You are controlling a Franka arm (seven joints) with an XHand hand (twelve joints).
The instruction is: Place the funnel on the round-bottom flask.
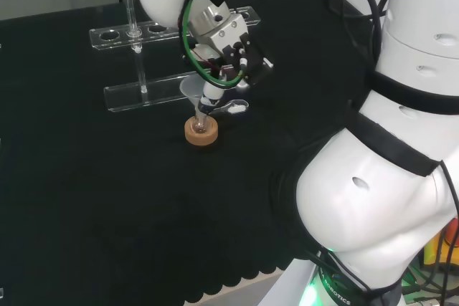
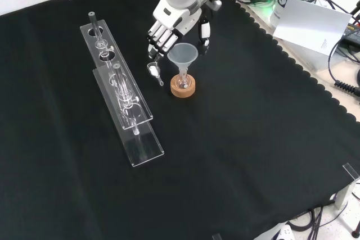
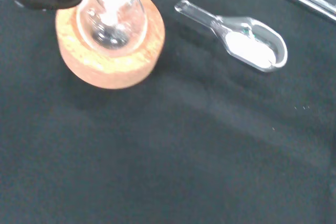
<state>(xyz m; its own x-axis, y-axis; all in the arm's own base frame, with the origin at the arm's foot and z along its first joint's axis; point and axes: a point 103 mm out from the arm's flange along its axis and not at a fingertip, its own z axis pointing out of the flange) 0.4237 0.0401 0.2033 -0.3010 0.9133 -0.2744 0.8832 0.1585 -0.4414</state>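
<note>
A clear funnel [image 2: 183, 54] stands upright with its stem in the neck of a small round-bottom flask [image 2: 183, 81]. The flask rests on a cork ring [image 2: 183, 90]. In the head view the funnel [image 1: 191, 89] rises over the cork ring [image 1: 201, 132]. The hand [image 2: 169, 29] hangs just behind the funnel's rim. Its fingers [image 2: 159, 42] point down beside the rim on the front view's left, and its thumb [image 2: 203, 33] stands apart on the right. In the wrist view the flask [image 3: 110, 22] and cork ring [image 3: 113, 64] show close up, with the blurred white stem inside.
A clear spoon [image 2: 155, 72] holding white powder [image 3: 249, 50] lies on the cloth close to the cork ring. A clear test tube rack [image 2: 121, 96] with tubes runs along the front view's left. The arm's white links [image 1: 387, 177] bulk at the head view's right.
</note>
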